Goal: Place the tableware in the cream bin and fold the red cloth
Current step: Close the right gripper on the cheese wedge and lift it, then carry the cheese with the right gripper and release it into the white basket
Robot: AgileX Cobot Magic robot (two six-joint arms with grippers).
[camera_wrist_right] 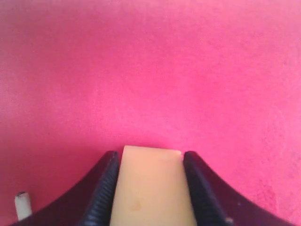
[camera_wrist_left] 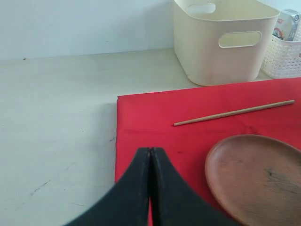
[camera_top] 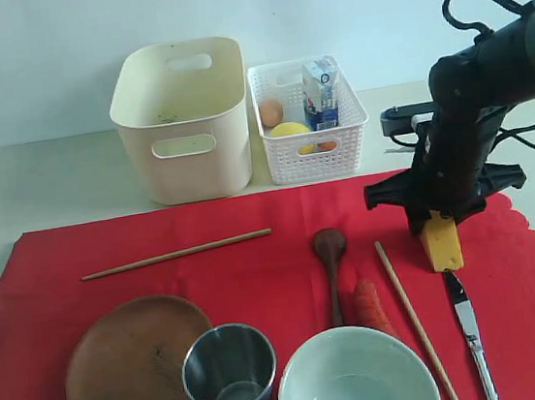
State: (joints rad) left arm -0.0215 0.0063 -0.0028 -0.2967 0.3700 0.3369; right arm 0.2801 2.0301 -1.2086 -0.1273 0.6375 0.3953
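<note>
Pale tabletop (camera_top: 51, 187) carries a bright red cloth (camera_top: 279, 213) where the round brown wooden plate (camera_top: 136, 364), steel cup (camera_top: 230, 370), pale green-white bowl (camera_top: 356, 379), dark wooden spoon (camera_top: 333, 270), two wooden chopsticks (camera_top: 177, 254) and silver table knife (camera_top: 467, 317) lie, the tall cream plastic bin (camera_top: 195, 170) behind its far edge beside a white lattice basket (camera_top: 316, 155). My right gripper (camera_wrist_right: 149, 155) presses its jaws on both flanks of a yellow cheese wedge (camera_top: 441, 242) near the knife; my left gripper (camera_wrist_left: 150, 150) hangs jaws together over the cloth's edge. I judge a straight, gentle lift best, so the wedge neither twists nor drags cloth.
</note>
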